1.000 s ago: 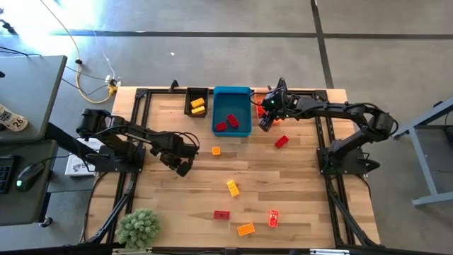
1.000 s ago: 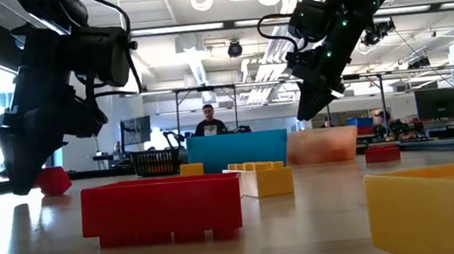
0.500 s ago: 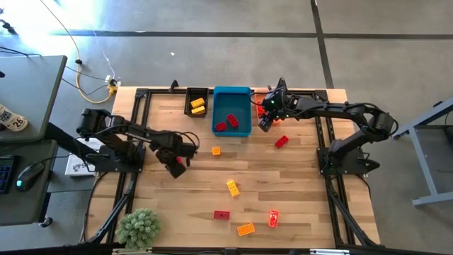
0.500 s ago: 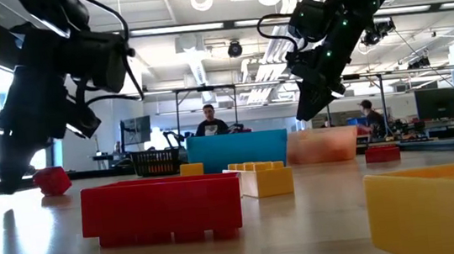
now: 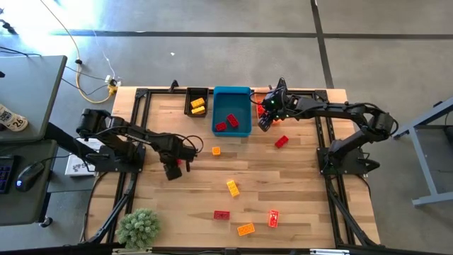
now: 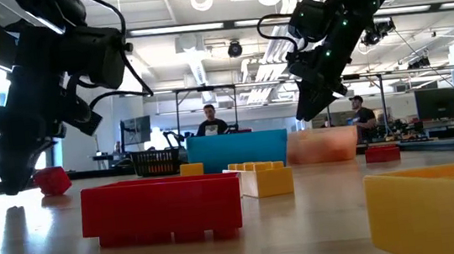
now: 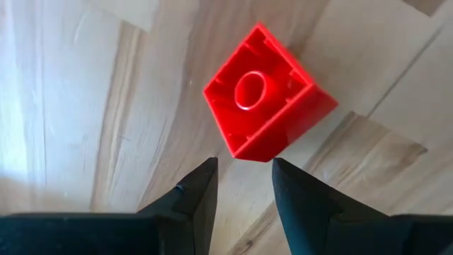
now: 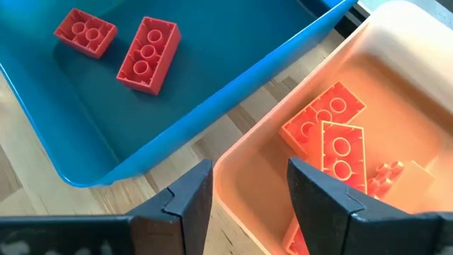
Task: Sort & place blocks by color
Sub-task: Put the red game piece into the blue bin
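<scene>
The left pincer (image 5: 172, 170) hangs apart over a red block (image 7: 269, 103) on the worktop (image 5: 297, 184) (right pincer (image 5: 264, 125), also apart, above the bins).

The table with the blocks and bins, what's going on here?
Two robot arms are sorting toy blocks by colour. The left gripper is open and empty, poised just short of a tilted red block on the wood at the table's left. The right gripper, also open and empty, hovers over the near edge of the orange bin, which holds orange blocks, beside the blue bin with two red ones. Several blocks remain scattered on the table.
</scene>
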